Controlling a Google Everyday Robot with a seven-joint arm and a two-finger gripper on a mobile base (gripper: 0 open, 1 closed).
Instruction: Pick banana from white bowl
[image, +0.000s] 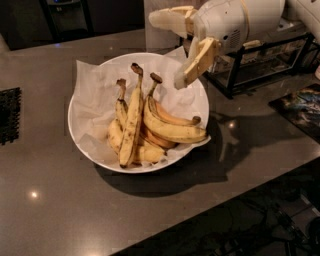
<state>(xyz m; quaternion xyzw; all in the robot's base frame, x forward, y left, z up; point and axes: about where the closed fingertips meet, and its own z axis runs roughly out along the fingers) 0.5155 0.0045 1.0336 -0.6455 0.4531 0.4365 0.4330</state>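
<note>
The white bowl (83, 145) sits mid-table, lined with crinkled white paper, and holds several bananas. The banana (131, 123) is the longest one, nearly straight, with dark streaks and a dark stem pointing to the back; it lies left of centre on top of the others. Shorter, curved, cleaner bananas (172, 131) lie to its right. My gripper (167, 50) hangs above the bowl's back right rim, clear of the fruit. Its fingers are spread wide, one pointing left and one pointing down. It holds nothing.
A black wire rack (260, 62) stands behind and to the right of the bowl, under my arm. A black mat (9, 115) lies at the left edge. A colourful flat item (300, 105) lies at the right. The table's front edge runs diagonally at the lower right.
</note>
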